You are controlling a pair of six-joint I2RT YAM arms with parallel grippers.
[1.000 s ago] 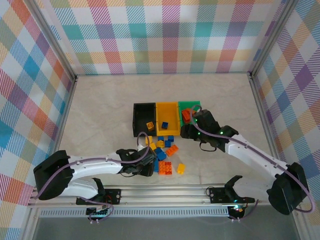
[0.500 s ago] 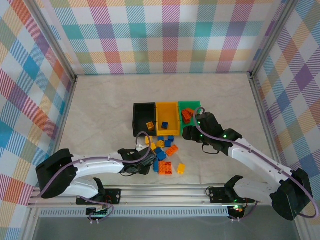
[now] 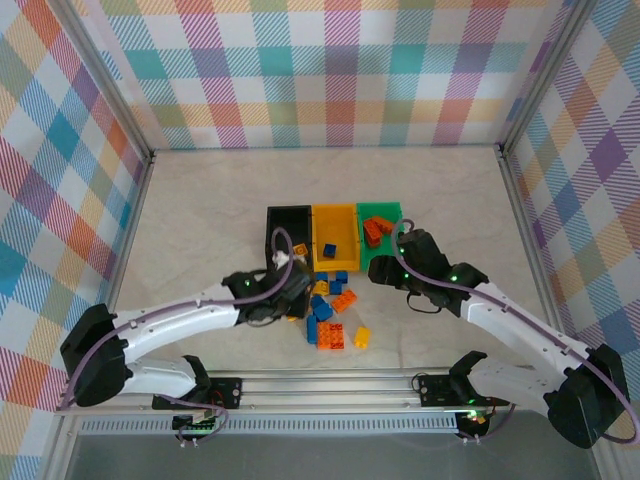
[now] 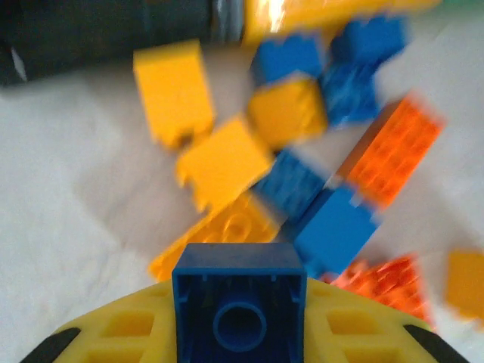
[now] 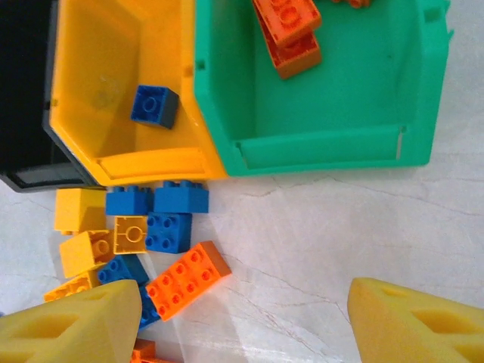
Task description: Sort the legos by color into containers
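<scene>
In the left wrist view my left gripper (image 4: pixel 239 336) is shut on a blue lego (image 4: pixel 239 302), its hollow underside facing the camera between the yellow fingers (image 4: pixel 113 333). Below it lies the blurred pile of yellow, blue and orange legos (image 4: pixel 302 151). From above, the left gripper (image 3: pixel 298 290) hangs over the pile's left edge, just in front of the black container (image 3: pixel 272 240). My right gripper (image 5: pixel 246 325) stands open over bare table in front of the green container (image 5: pixel 340 83), which holds orange legos (image 5: pixel 291 34). One blue lego (image 5: pixel 154 106) lies in the yellow container (image 5: pixel 98 60).
The three containers stand side by side at mid-table, black, yellow (image 3: pixel 335 209) and green (image 3: pixel 380 206). A yellow-orange brick (image 3: pixel 301 249) lies in the black one. Loose bricks (image 3: pixel 335 315) spread in front of them. An orange 2x4 brick (image 5: pixel 187 280) lies by the right gripper's left finger.
My left gripper has closed on the blue lego and moved up from the pile's near-left side toward the black container. The right gripper has drawn back slightly from the green container.
</scene>
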